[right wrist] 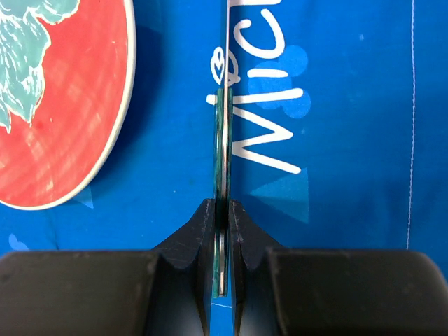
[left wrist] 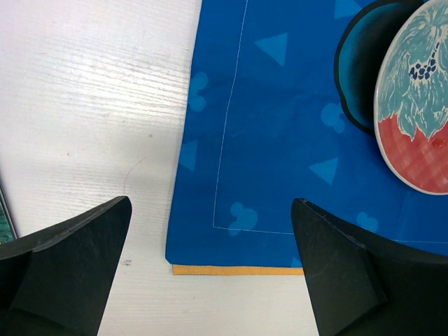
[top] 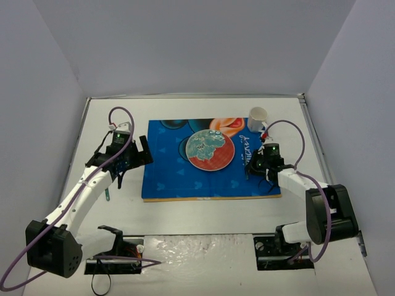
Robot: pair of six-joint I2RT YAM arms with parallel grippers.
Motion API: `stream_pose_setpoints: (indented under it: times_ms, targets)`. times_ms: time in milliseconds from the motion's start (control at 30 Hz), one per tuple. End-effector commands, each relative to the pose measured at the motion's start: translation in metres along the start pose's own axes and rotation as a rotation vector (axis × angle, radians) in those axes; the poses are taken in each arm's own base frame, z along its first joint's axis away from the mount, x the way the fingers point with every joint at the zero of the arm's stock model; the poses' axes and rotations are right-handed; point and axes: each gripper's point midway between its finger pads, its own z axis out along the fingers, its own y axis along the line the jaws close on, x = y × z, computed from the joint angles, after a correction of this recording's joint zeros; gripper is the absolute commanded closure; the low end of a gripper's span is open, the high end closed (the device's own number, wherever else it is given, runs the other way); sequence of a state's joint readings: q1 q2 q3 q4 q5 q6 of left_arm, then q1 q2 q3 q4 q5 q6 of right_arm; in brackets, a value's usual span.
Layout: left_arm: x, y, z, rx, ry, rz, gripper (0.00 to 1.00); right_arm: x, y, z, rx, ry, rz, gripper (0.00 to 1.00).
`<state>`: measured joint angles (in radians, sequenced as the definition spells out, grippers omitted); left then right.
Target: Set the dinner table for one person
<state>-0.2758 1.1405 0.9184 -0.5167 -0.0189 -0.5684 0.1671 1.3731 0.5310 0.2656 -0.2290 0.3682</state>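
Note:
The white dinner table point(top: 197, 213) carries a blue Mickey-print placemat point(top: 166, 176) with a red and teal plate point(top: 210, 150) in its middle. My right gripper point(top: 254, 165) is low over the mat just right of the plate. In the right wrist view it point(right wrist: 222, 207) is shut on a thin metal utensil with a teal handle point(right wrist: 222, 140), seen edge-on beside the plate point(right wrist: 56, 105). My left gripper point(top: 145, 152) is open and empty. In the left wrist view it point(left wrist: 211, 203) is above the mat's corner point(left wrist: 280, 140), with the plate point(left wrist: 420, 112) at upper right.
A white mug point(top: 258, 118) stands at the mat's far right corner. Another teal-handled utensil point(top: 108, 193) lies on the bare table left of the mat, under my left arm. White walls enclose the table on three sides.

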Motion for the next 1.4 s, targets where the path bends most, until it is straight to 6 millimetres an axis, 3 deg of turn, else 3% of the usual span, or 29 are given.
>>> stream_pose_setpoints:
  times_ms: [0,67,267,533,900,1100,1367]
  targets:
    - [-0.015,-0.005,-0.005,0.031,-0.047,0.004,0.04,-0.016,0.004,0.002,-0.045,-0.060,0.029,1.00]
    - [-0.014,-0.006,-0.004,0.033,-0.046,0.002,0.04,-0.014,0.002,0.005,-0.040,-0.047,0.040,0.99]
    - [-0.013,-0.004,-0.006,0.031,-0.044,-0.003,0.04,-0.009,-0.007,0.008,0.003,-0.017,0.069,0.75]
    - [-0.013,-0.002,-0.005,0.026,-0.042,-0.012,0.04,-0.016,-0.015,0.003,0.068,-0.011,0.077,0.61]
    - [-0.016,0.004,-0.007,0.007,-0.046,-0.006,0.04,-0.041,-0.014,-0.016,0.194,-0.038,-0.070,0.58]
    - [-0.018,0.005,-0.008,0.002,-0.046,-0.003,0.04,-0.039,0.003,-0.009,0.253,-0.019,-0.189,0.56]
    - [-0.019,0.011,-0.011,-0.016,-0.047,0.001,0.04,-0.024,-0.012,0.002,0.333,0.070,-0.232,0.54]
